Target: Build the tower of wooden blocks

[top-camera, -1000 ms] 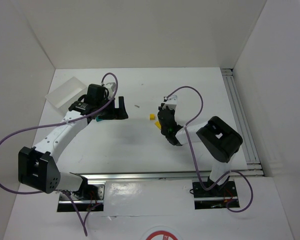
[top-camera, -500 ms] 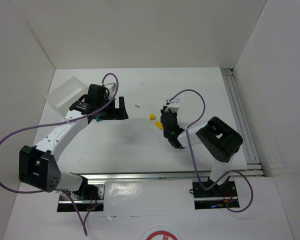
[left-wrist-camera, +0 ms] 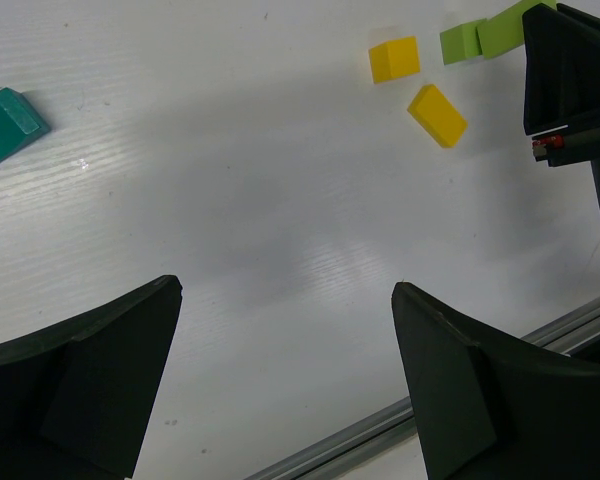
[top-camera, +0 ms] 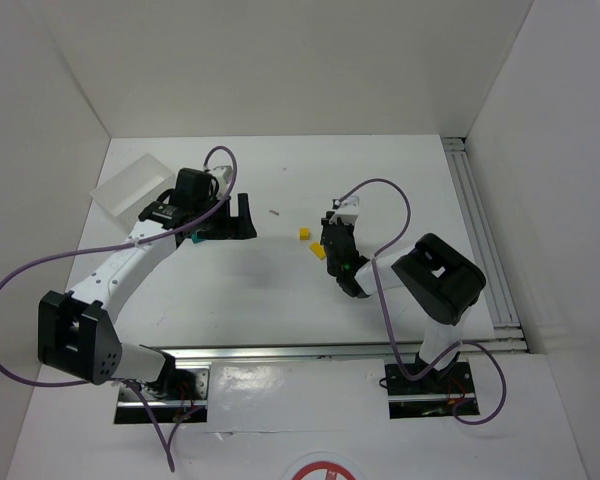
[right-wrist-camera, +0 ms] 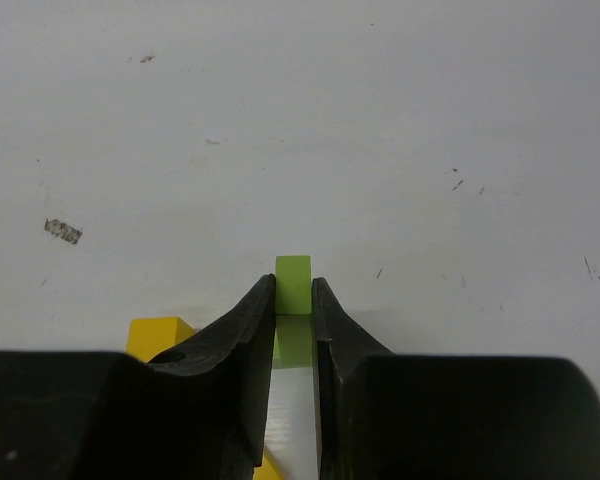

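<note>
**Green pillar pinched at the tips, yellow pieces crowding it**

Top view: the small yellow wooden cube (top-camera: 304, 233) lies on the white table (top-camera: 280, 290). The right gripper (top-camera: 330, 228) sits just right of the cube. A yellow oblong wooden block (top-camera: 318, 250) lies just nearer than the cube. No tower stands yet. The left gripper (top-camera: 242, 215) hangs well left of the cube.

Left wrist view: the left jaws gape wide, holding nothing. The teal arch-shaped wooden piece (left-wrist-camera: 5, 125) lies flat, far from the cube.

Right wrist view: the right jaws are closed on the light green wooden block (right-wrist-camera: 293, 278), just beyond and right of the cube. Only the fingertips bite it, so it may pivot or slip when lifted. One finger passes close beside the cube, and a sideways move could knock it.
</note>
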Available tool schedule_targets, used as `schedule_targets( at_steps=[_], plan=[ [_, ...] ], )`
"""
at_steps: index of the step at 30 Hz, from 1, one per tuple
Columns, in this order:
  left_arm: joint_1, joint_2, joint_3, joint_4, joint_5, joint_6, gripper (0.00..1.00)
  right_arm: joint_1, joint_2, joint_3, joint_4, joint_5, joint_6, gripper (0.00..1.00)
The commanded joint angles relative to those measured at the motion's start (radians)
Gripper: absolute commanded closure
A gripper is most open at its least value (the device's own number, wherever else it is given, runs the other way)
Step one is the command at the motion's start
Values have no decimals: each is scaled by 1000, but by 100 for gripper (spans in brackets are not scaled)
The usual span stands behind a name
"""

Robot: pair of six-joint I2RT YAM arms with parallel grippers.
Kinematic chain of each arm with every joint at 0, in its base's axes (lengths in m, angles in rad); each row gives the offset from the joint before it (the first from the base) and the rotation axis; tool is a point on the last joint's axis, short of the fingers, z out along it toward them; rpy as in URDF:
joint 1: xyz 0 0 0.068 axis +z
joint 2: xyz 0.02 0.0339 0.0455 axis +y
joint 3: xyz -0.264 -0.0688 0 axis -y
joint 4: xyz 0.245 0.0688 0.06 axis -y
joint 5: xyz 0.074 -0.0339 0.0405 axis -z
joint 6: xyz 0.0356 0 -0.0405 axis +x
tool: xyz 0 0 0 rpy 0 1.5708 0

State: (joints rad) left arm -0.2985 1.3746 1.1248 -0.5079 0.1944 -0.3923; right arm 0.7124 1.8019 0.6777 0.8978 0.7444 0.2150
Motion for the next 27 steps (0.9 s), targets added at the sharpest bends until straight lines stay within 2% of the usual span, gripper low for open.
schedule_targets(
  at_steps=[1,27],
  plan=[
    [4,3,-2,22,-4,15,0,-5,-15,9,96,16,6,99],
    [4,3,-2,22,-4,24,0,-5,33,31,76,16,34,99]
  ],
)
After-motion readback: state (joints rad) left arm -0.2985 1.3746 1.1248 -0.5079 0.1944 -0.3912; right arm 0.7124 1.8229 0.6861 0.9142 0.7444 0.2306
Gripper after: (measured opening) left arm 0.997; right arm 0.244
